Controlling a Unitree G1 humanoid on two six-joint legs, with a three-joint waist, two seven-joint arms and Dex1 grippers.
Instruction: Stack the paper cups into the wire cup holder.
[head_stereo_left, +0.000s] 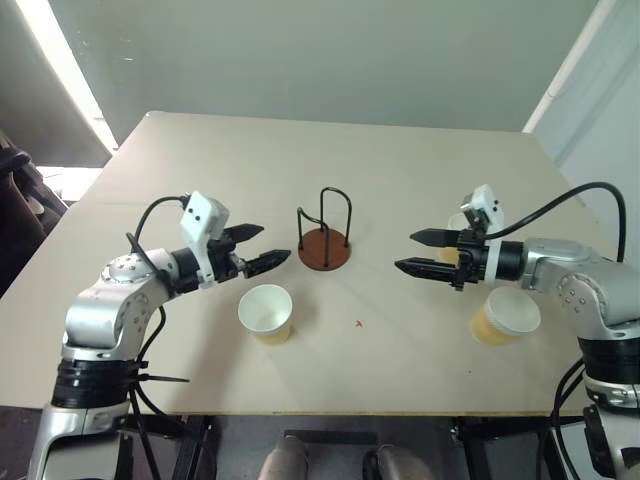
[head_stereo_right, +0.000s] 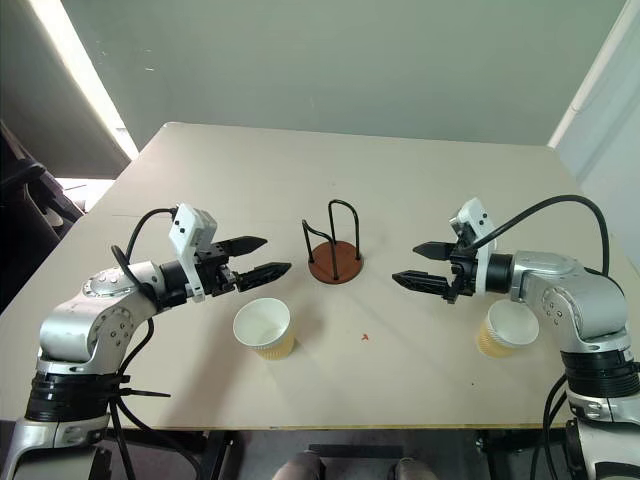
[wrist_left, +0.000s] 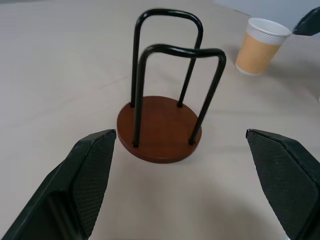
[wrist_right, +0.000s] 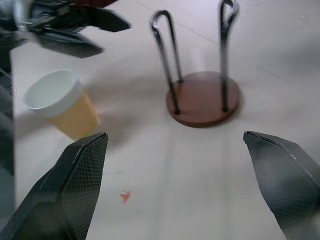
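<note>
The left gripper (head_stereo_left: 259, 248) hovers with its jaws spread wide and empty, one paper cup (head_stereo_left: 266, 313) standing upright on the table (head_stereo_left: 400, 170) just below and beside its fingertips. Ahead of it, between the two hands, the wire cup holder (head_stereo_left: 325, 238) stands bare, so no cup is stacked yet. The right gripper (head_stereo_left: 424, 252) is likewise spread and empty, a second cup (head_stereo_left: 505, 316) near its wrist and a third (head_stereo_left: 457, 228) partly hidden behind it; all the stacking remains.
</note>
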